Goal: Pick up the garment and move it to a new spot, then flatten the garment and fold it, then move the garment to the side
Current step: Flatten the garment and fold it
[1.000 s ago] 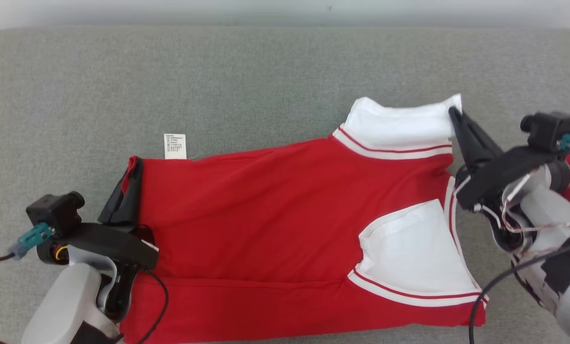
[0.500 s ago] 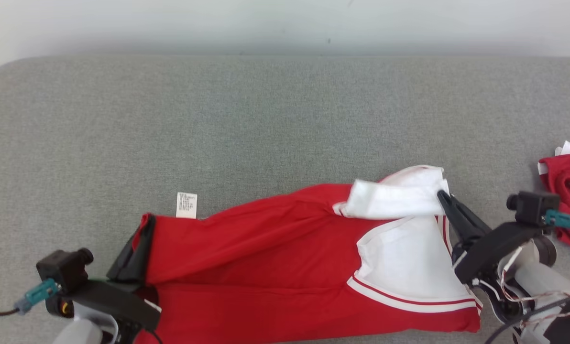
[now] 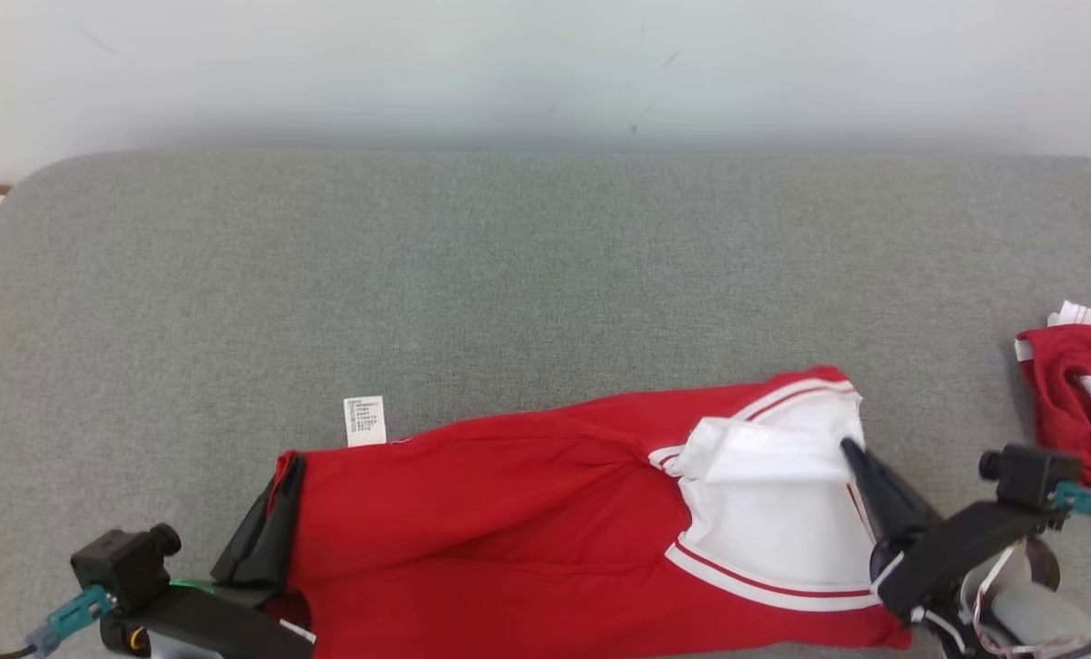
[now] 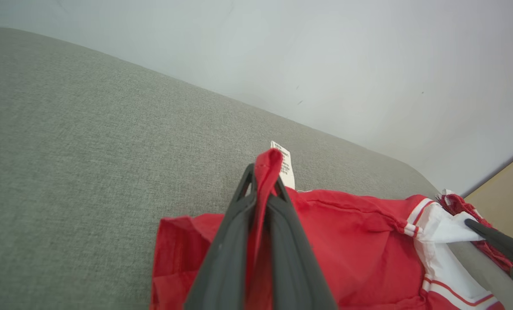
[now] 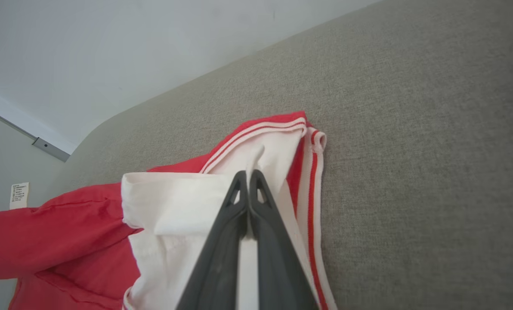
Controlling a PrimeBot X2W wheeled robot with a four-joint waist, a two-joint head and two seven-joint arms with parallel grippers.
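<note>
The garment [image 3: 509, 513] is red with white, red-striped sleeves and lies lengthwise near the front edge of a grey cushion [image 3: 509, 275]. My left gripper [image 3: 282, 471] is shut on its left hem corner; in the left wrist view red cloth [image 4: 268, 161] sticks up between the fingers of the left gripper [image 4: 263, 172]. My right gripper [image 3: 849, 448] is shut on the upper white sleeve [image 3: 765, 453], which is doubled back over the lower sleeve. In the right wrist view the right gripper [image 5: 248, 174] pinches that white cloth [image 5: 174, 193].
A white care label [image 3: 364, 421] lies on the cushion just beyond the left hem. A second red and white cloth [image 3: 1076, 412] is bunched at the right edge. A pale wall [image 3: 509, 73] runs behind the cushion, with bare grey surface in between.
The head camera has tilted up, showing more cushion and wall. Both grippers have drawn the garment's far edge toward the near edge, so the cloth is narrower and the upper sleeve overlaps the lower one.
</note>
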